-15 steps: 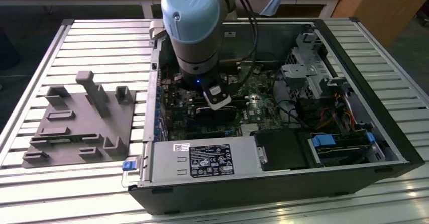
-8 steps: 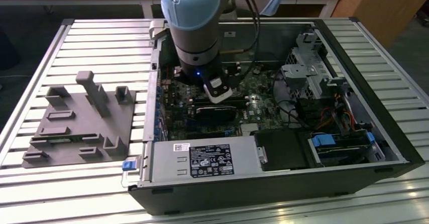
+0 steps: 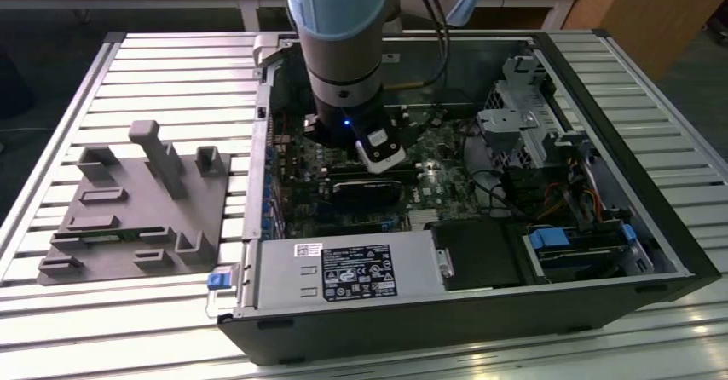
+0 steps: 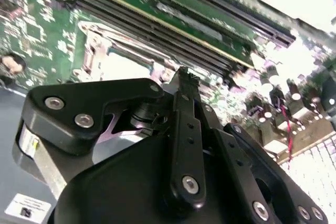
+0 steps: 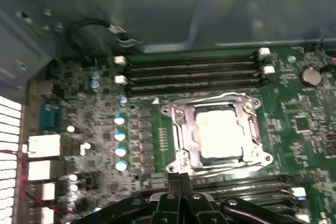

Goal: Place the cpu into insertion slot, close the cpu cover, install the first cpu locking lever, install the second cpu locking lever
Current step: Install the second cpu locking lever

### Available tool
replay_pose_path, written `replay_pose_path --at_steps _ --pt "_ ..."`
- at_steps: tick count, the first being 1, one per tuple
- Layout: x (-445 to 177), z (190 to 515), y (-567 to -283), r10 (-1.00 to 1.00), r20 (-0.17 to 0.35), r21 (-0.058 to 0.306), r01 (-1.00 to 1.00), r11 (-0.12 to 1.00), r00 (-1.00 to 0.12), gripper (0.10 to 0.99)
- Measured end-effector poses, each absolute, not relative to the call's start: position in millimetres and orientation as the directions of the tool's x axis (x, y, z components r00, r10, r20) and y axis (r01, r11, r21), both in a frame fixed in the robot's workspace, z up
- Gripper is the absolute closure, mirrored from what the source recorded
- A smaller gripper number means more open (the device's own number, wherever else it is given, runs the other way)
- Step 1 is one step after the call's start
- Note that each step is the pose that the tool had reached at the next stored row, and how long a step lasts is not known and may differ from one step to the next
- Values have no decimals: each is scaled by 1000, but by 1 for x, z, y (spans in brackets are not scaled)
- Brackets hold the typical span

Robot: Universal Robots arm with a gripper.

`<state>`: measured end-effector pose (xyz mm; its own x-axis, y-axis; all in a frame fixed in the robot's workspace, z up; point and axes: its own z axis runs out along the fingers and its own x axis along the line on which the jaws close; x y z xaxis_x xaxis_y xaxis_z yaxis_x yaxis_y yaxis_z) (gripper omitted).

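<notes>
Cpu: one (image 5: 220,132), seated in the insertion slot (image 5: 185,129).
Cpu cover: one (image 5: 218,99), closed over the chip.
Gripper (image 5: 180,178): fingers pressed together, holding nothing, just beside the socket.
Computer case (image 3: 671,252): one, open.

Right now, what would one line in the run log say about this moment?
gripper: shut, empty, beside insertion slot | cpu: seated in slot | cpu cover: closed over it
</notes>
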<state>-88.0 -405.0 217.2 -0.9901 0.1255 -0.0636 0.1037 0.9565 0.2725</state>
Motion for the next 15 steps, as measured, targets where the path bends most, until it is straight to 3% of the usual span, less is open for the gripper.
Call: replay_pose_path --at_steps 15 --pt "-58 217 -388 125 -70 224 107 969 -990 980"
